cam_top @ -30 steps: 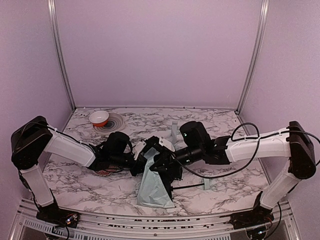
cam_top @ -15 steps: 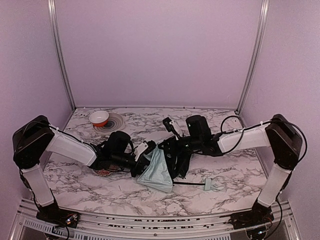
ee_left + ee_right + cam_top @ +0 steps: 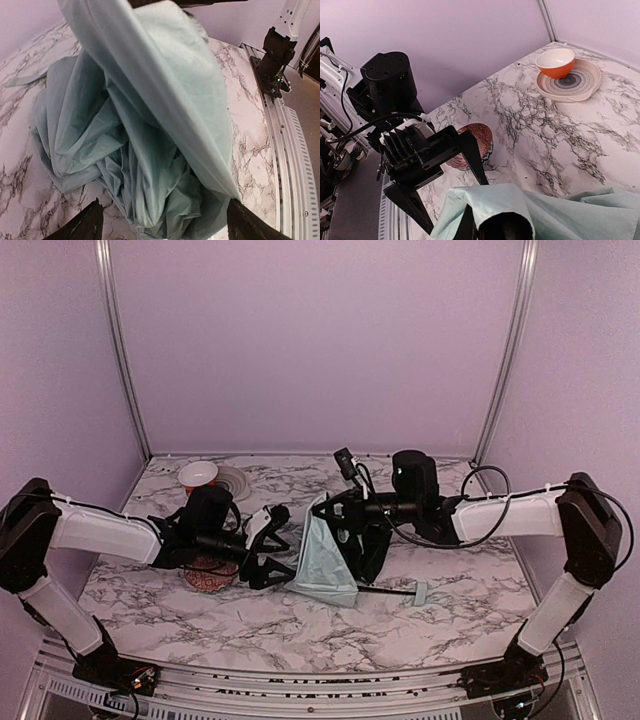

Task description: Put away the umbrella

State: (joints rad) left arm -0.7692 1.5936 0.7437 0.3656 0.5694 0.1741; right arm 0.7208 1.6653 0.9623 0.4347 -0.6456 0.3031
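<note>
The umbrella is a crumpled heap of pale mint fabric in the middle of the table. Its thin black shaft runs right to the small mint handle, which lies on the marble. My right gripper is shut on the top of the fabric and holds it up, so the cloth hangs down like a tent. Fabric drapes over its fingertips in the right wrist view. My left gripper stands open just left of the fabric, its jaws wide apart. In the left wrist view the umbrella fills the frame between its fingertips.
A red patterned bowl sits under the left wrist. An orange and white bowl stands on a ringed plate at the back left. The right arm's cable loops above the table on the right.
My left gripper has opened, let go of the fabric and drawn back to the left. My right gripper has lifted the umbrella's fabric up and toward the back.
</note>
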